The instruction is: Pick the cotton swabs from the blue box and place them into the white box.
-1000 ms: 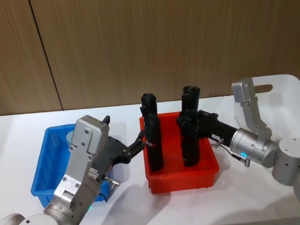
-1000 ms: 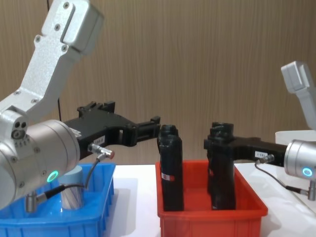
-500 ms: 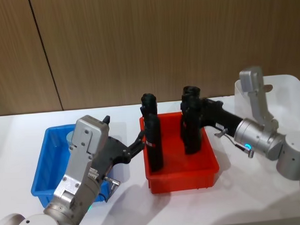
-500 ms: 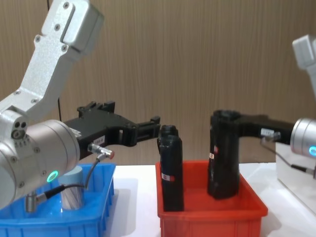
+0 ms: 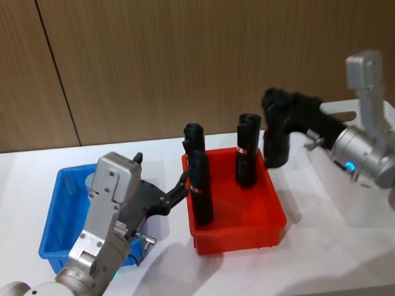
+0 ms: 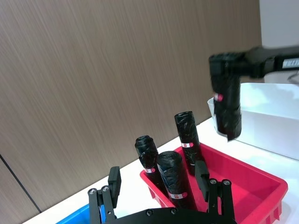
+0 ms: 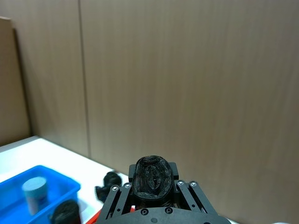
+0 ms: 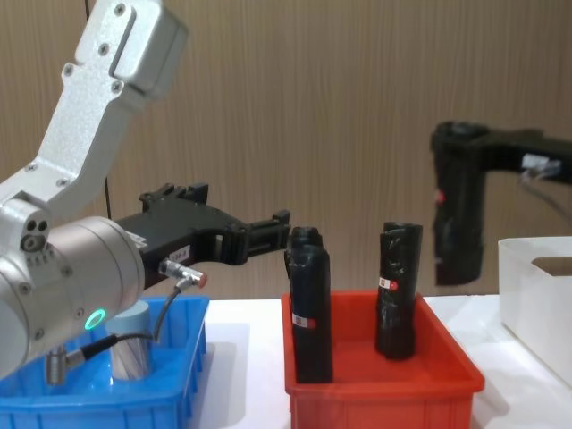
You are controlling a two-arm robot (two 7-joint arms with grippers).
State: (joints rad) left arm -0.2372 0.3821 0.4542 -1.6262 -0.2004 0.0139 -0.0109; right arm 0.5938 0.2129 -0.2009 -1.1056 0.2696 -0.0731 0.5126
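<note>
A cotton swabs tub with a pale grey-blue lid stands in the blue box at the left. My left gripper hangs open and empty above the gap between the blue box and the red bin. High above the red bin's far right corner, my right gripper is shut on a tall black roll, close beside the white box.
The red bin sits between the two boxes and holds three upright black rolls. A wooden wall closes off the back. Bare white table lies in front of the bins.
My right gripper has lifted its black roll out of the red bin and carried it up and to the right, toward the white box. The left arm has not moved.
</note>
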